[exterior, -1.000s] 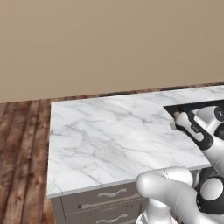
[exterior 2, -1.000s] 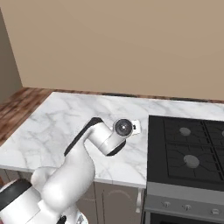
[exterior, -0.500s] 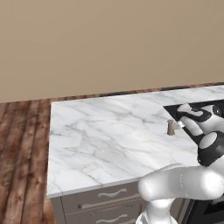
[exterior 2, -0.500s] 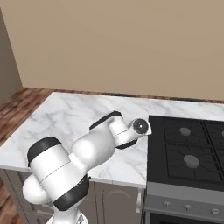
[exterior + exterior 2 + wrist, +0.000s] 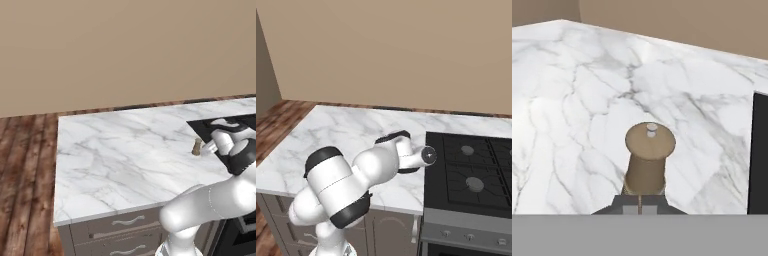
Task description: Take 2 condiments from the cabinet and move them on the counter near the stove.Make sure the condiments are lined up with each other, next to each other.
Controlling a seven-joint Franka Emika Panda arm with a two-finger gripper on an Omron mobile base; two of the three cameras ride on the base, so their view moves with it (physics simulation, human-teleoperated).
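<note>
1. Shaker, tan and wood-coloured with a broad round cap and a small pale knob on top, stands upright on the white marble table.
2. It sits near the table's right edge, just beside the black stove.
3. Tool is pressed together right at the shaker's base; whether it pinches the shaker cannot be told.
4. Grey drawers run under the table's front edge.
</note>
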